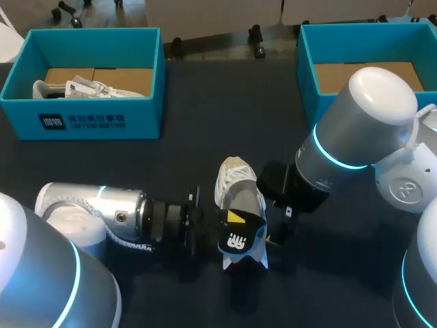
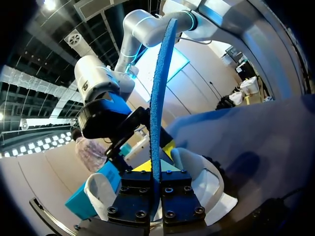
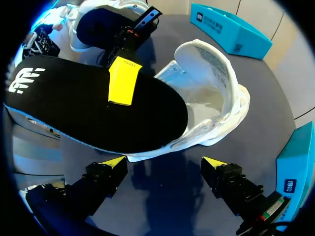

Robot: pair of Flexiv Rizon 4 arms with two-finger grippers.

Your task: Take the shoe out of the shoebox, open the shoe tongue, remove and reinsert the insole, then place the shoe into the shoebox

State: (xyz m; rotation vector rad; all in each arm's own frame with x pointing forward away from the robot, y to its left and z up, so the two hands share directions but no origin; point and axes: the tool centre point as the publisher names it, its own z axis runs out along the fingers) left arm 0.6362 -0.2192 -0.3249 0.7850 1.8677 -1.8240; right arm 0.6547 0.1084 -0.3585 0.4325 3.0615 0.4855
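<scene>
A white shoe point(image 1: 234, 181) lies on the dark table between my two arms. Its insole point(image 1: 240, 237), black on top with a white logo and blue underneath, sticks out over the shoe's near end. My left gripper point(image 1: 231, 220) is shut on the insole's edge. In the left wrist view the insole point(image 2: 158, 93) stands edge-on between the closed fingers of the left gripper point(image 2: 156, 173), with the shoe point(image 2: 202, 183) behind. My right gripper point(image 3: 161, 164) hangs open just beside the shoe point(image 3: 216, 88) and the insole point(image 3: 88, 110), touching neither.
A teal shoebox point(image 1: 102, 121) at the back left holds another white shoe point(image 1: 82, 89). A second teal box point(image 1: 311, 65) stands at the back right with brown card inside. My right arm's big elbow joint point(image 1: 362, 123) hangs over the table's right side.
</scene>
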